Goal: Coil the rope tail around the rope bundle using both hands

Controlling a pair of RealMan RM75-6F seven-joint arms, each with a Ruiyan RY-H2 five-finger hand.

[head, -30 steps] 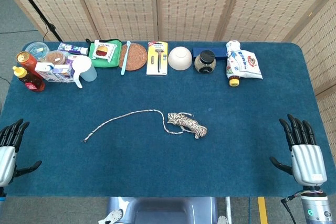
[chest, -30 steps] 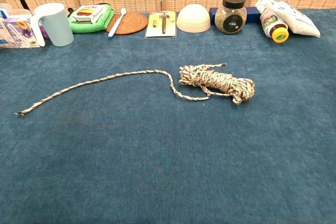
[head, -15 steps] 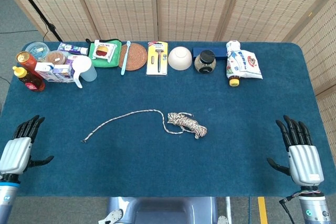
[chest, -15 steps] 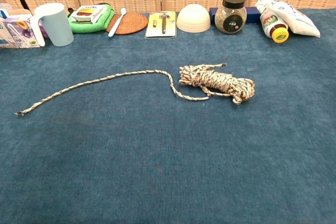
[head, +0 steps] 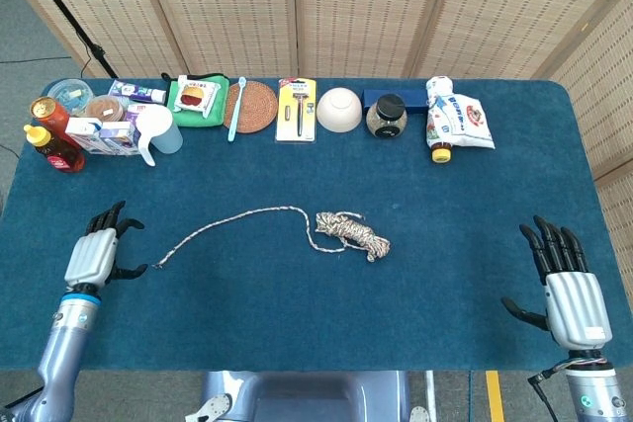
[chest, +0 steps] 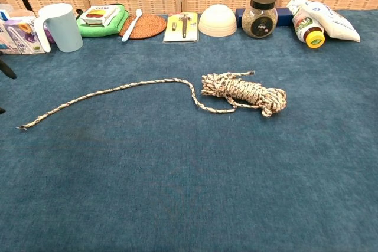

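The tail is not coiled yet: the rope bundle sits mid-surface, its tail trailing toward the left edge, while left hand and right hand hover spread and empty.

Your rope bundle lies mid-table — its rope tail runs left toward your left hand; your right hand sits well apart, far right.

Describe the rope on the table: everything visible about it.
The speckled beige-and-brown braided rope lies flat on the blue tablecloth. Most of it is wound into a loose oblong bundle near the table's middle; a single long tail curves off to the left, ending frayed. Neither hand touches it; the left hand is near the tail's end.
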